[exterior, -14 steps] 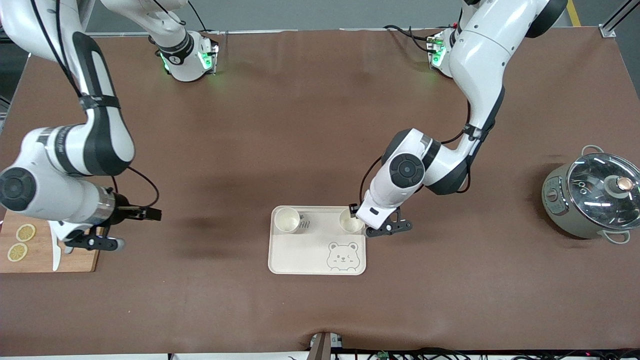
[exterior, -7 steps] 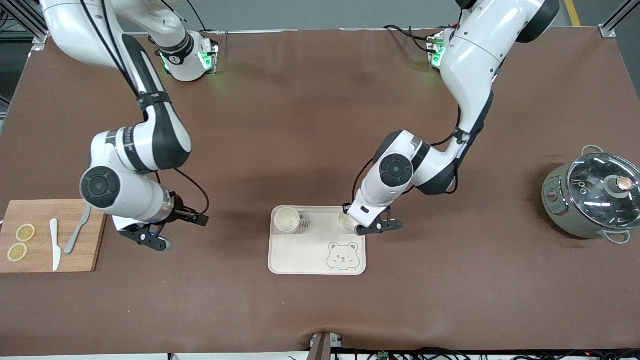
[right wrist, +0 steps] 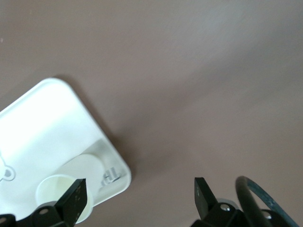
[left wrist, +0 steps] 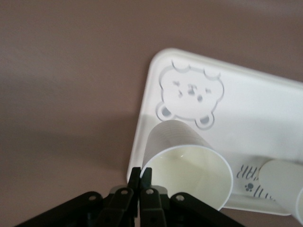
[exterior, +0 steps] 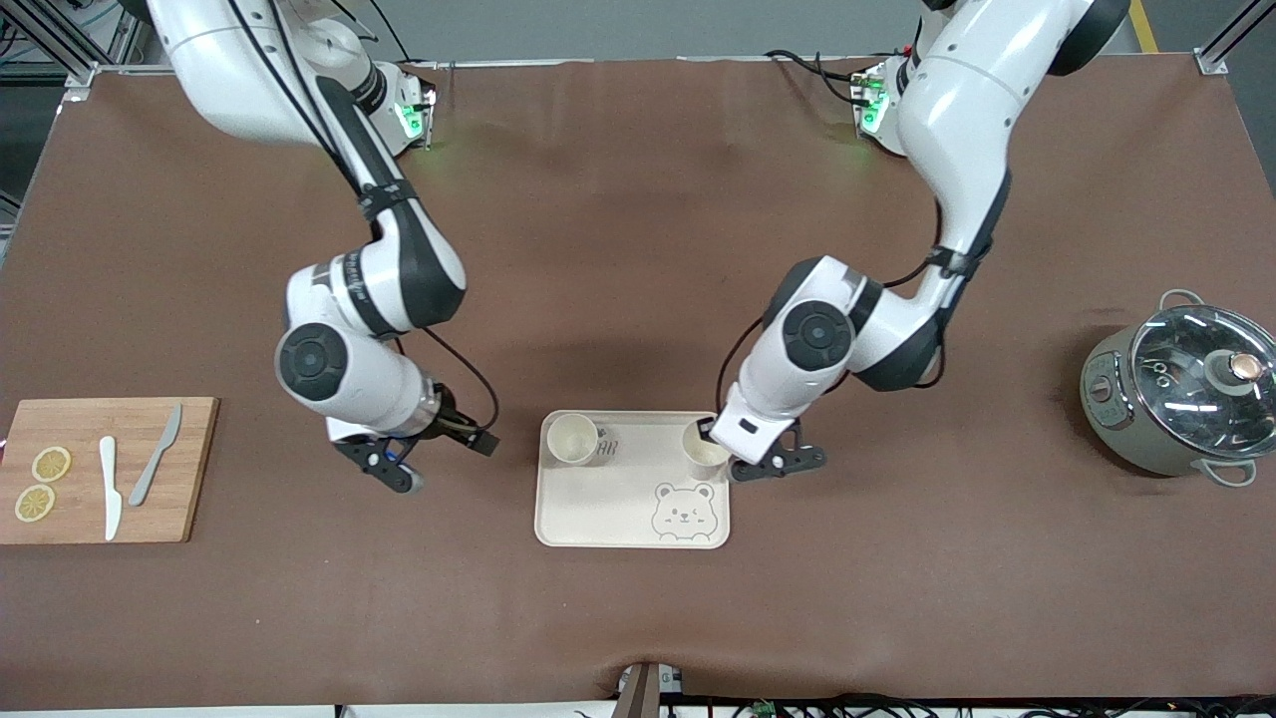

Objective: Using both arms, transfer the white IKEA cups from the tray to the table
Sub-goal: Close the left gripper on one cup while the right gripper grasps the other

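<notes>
A: What are we seeing on the brown tabletop (exterior: 638, 249)?

B: We are seeing a cream tray (exterior: 598, 514) with a bear drawn on it. One white cup (exterior: 572, 439) is standing upright in the tray's corner toward the right arm's end, on the side farther from the front camera.

A: And the other cup?

B: The second white cup (exterior: 704, 449) is being lifted above the tray's other corner on that same side, toward the left arm's end. In the left wrist view this cup (left wrist: 187, 165) is looking tilted, with its mouth facing the camera.

A: Who is holding it?

B: The left gripper (exterior: 720, 446) is holding it. Its jaws are pinched tight on the cup's rim, with almost no gap between them.

A: Where is the right gripper?

B: The right gripper (exterior: 477, 441) is hanging over the bare tabletop, just beside the tray, toward the right arm's end. Its jaws are standing wide apart and are holding nothing. In the right wrist view we are seeing the first cup (right wrist: 71, 184) past one of its fingers (right wrist: 75, 198).

A: What else are we seeing?

B: We are seeing a wooden board (exterior: 75, 519) at the right arm's end of the tabletop. Two lemon slices (exterior: 42, 483), a white knife (exterior: 108, 486) and a grey knife (exterior: 157, 465) are lying on it. A grey-green pot (exterior: 1176, 394) with a glass lid is standing at the left arm's end, well apart from the tray.
</notes>
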Motion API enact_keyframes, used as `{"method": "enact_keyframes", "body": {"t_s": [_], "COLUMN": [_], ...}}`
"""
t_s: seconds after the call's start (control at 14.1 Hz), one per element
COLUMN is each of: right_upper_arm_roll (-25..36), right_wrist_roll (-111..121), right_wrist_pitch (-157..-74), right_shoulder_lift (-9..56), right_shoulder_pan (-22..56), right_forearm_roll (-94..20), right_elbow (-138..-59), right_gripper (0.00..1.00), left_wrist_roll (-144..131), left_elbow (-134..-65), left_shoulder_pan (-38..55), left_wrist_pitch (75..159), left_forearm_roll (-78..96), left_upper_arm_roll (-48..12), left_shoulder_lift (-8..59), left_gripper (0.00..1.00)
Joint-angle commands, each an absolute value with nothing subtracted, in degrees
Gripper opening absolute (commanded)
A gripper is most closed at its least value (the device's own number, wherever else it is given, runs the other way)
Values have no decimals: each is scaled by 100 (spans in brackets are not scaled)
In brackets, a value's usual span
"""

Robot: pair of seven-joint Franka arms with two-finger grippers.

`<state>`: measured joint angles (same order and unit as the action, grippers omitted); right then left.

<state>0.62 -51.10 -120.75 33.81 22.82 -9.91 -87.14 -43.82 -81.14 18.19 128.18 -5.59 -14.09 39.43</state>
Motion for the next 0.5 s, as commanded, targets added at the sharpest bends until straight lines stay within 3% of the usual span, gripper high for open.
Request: {"method": "enact_keyframes", "body": {"t_s": [0.0, 0.28, 0.43], "right_upper_arm_roll": [114, 106, 105], "right_wrist_roll": [-5772, -6152, -6187], "right_wrist_pitch": [-12321, -12621, -12621], "right_shoulder_lift": [3612, 3779, 3832], "right_shoulder_pan": [2565, 2838, 2883], "right_forearm_roll": [-1072, -1081, -1107], "right_elbow": [-8543, -8543, -8569], "right_gripper": [100, 100, 94], "left_wrist_roll": [-4202, -3895, -3771], "left_elbow": [-8279, -8332, -8498], "left_shoulder_pan": [1442, 994, 783], "left_wrist_pitch": [12236, 11455, 10997], "left_forearm_roll": [-712, -703, -642], "left_upper_arm_roll": [-1424, -1468, -1476], "left_shoulder_lift": [3297, 3024, 2884], "left_gripper": [0, 0, 0]}}
